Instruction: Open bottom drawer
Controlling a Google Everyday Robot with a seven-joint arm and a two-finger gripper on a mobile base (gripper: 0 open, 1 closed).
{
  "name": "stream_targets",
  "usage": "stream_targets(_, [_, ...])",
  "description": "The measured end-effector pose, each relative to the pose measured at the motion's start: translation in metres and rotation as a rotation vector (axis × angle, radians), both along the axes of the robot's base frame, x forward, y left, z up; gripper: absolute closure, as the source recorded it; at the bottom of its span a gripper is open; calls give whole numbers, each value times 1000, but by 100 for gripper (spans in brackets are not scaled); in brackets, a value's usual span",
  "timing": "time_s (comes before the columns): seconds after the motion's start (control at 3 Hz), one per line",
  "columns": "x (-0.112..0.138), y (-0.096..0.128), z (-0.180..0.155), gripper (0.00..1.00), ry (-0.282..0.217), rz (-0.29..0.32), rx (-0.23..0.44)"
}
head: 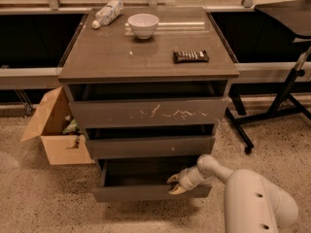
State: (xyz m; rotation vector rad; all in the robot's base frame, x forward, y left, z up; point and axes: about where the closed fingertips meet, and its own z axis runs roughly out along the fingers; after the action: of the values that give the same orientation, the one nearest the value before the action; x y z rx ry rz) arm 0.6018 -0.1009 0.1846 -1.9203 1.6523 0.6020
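Opens the fingers at the right top edge of the handleless bottom drawer [138, 193], already partly pulled out.

The bottom drawer [141, 193] is dark grey-brown and handleless, with a plain flat front. It stands level and partly out of the cabinet [146, 67], its dark inside showing behind the front. The gripper [174, 185] sits at the right part of the front's top edge. Its two tan fingers [173, 178] are spread, one above that edge over the cavity, the other lower, before the panel. Most of the front stretches left of the fingers.
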Motion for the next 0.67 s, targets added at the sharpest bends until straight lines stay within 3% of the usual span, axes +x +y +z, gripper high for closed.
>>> stream_targets(0.33, [0,0,0,11,0,0,0])
stream_targets(0.67, [0,0,0,0,0,0,0])
